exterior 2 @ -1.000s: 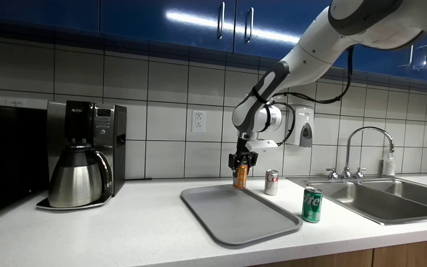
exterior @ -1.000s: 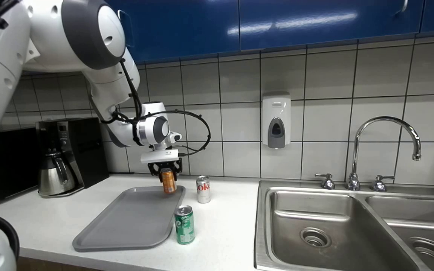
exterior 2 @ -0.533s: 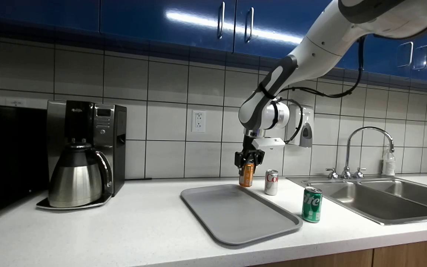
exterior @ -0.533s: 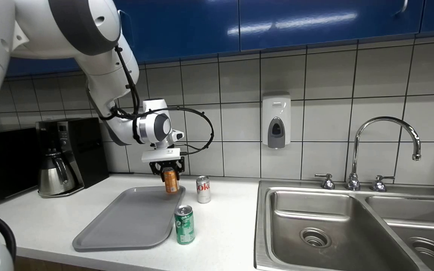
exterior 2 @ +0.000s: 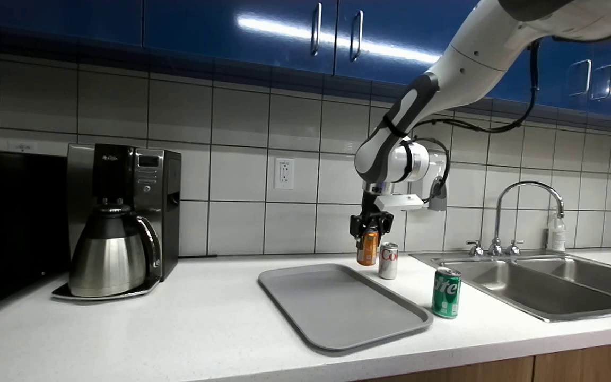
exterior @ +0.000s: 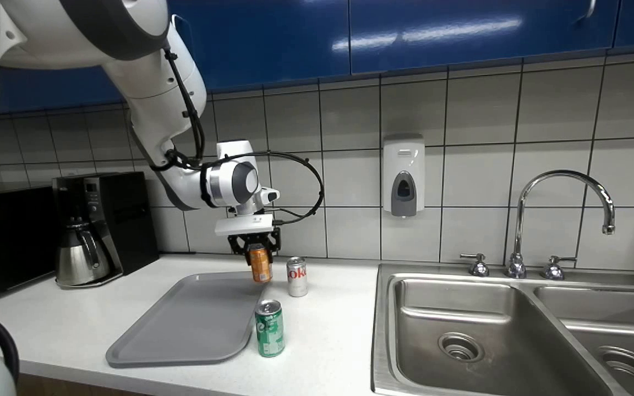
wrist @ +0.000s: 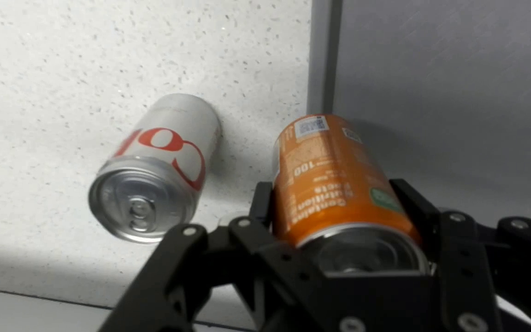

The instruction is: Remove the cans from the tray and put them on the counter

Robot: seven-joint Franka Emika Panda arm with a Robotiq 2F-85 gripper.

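Jaws clamped on orange can, held up at edge of tray. Green can upright on bench, just beside tray. White-and-red can also standing on bench, near the orange one.

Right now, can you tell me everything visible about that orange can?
The orange can looks like metal, with a silvery rim, a square printed code, a green patch and text including "Nutrition Facts". Two black fingers of the gripper squeeze its upper half from opposite sides. It hangs roughly upright, apparently above the edge of the tray, apart from the white-and-red can. The gripper hides part of its lid, so I cannot tell whether it has been opened.
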